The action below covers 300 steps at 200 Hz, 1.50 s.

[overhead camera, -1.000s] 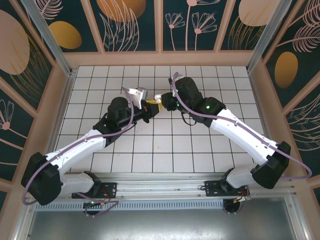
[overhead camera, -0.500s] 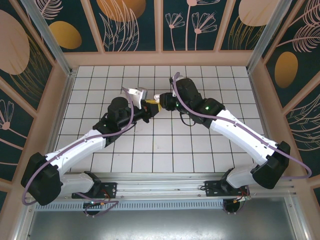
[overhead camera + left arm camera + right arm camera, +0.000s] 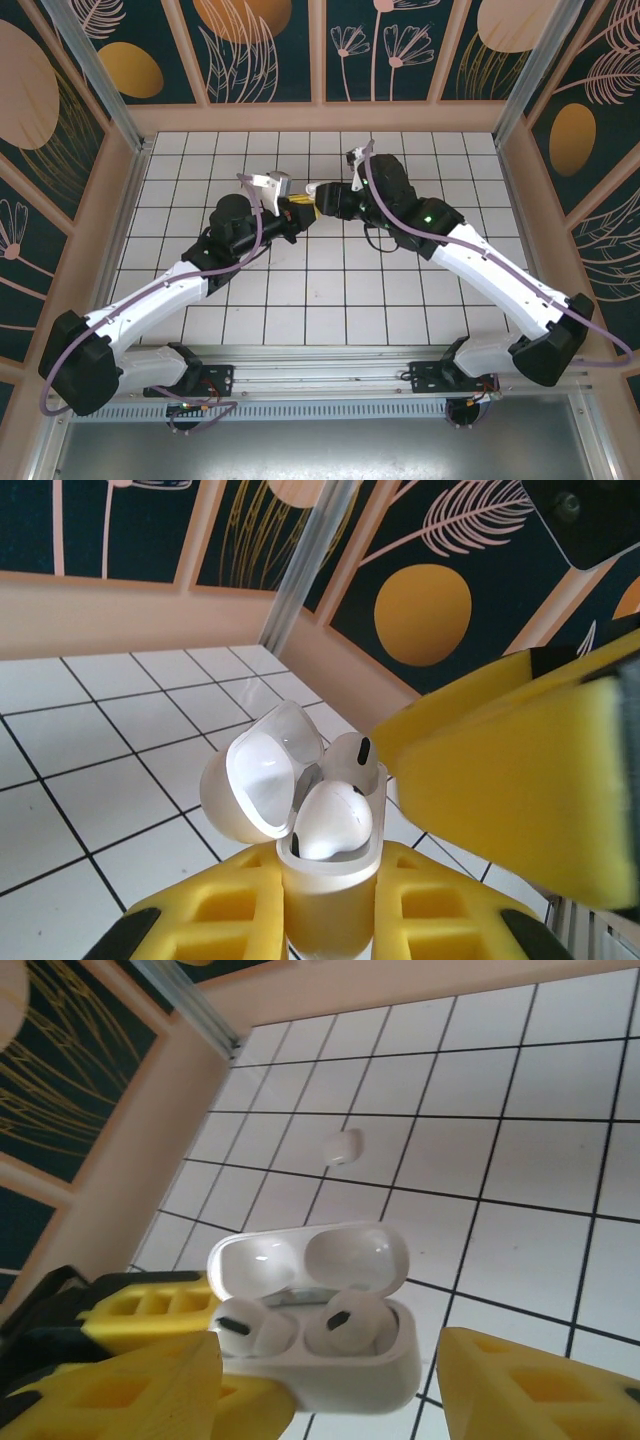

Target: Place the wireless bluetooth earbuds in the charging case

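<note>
Since the right end effector (image 3: 338, 1398) opened, earbuds (image 3: 345, 1322) sit in case (image 3: 375, 1375).

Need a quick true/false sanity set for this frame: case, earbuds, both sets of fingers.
1. The lid of the charging case is open. True.
2. Two earbuds sit in the case's sockets. True.
3. The case rests on the tiles. False: the left fingers hold it by its lower body, up off the floor.
4. The right fingers are clamped on an earbud. False: they stand apart, gripping nothing.
5. A small white piece lies on the tiles beyond the case. True.
</note>
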Tool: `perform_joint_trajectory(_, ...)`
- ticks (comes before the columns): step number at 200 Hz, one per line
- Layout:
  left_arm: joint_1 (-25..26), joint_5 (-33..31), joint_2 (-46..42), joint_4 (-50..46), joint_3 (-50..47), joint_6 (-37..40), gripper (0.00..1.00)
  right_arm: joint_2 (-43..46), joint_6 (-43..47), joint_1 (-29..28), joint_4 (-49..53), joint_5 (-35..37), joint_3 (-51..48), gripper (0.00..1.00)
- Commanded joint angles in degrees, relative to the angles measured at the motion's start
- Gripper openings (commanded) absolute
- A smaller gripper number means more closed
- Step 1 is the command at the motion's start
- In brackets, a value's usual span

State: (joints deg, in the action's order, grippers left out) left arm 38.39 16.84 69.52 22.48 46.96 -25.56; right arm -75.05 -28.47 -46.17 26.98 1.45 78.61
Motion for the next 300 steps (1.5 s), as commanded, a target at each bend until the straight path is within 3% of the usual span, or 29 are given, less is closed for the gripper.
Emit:
perform_joint_trajectory(1,0.4,-0.4,-1.4,3.5,0.8,0.7,0.00,2.6,-1.1,0.9,-2.3,-3.7,-0.8,0.60)
perform_joint_trajectory(92,0.3,2.5,-1.8,5.6,0.2,4.0,0.00,6.7,-1.8,3.8,-4.5,-6.8,-1.4,0.61)
perform_joint_trajectory(149,0.3,12.0,-2.7,9.7,-1.3,12.6,0.00,9.6,-3.9,12.5,-6.0,-16.9,-4.2,0.61)
perform_joint_trajectory(187,0.4,19.5,-2.1,9.2,0.1,16.4,0.00,9.4,-3.0,13.7,-6.3,-22.3,-4.2,0.60)
perform_joint_trajectory(229,0.4,21.6,-0.8,2.5,3.8,21.0,0.00,8.3,-3.3,14.5,-4.2,-24.9,-4.1,0.60)
perform_joint_trajectory(275,0.3,22.1,-1.2,0.8,4.4,22.6,0.00,6.0,-3.4,14.4,-4.1,-30.1,-3.8,0.40)
perform_joint_trajectory(300,0.3,21.3,-1.2,-0.2,4.5,22.8,0.00,5.1,-3.4,14.5,-4.5,-33.3,-3.6,0.34)
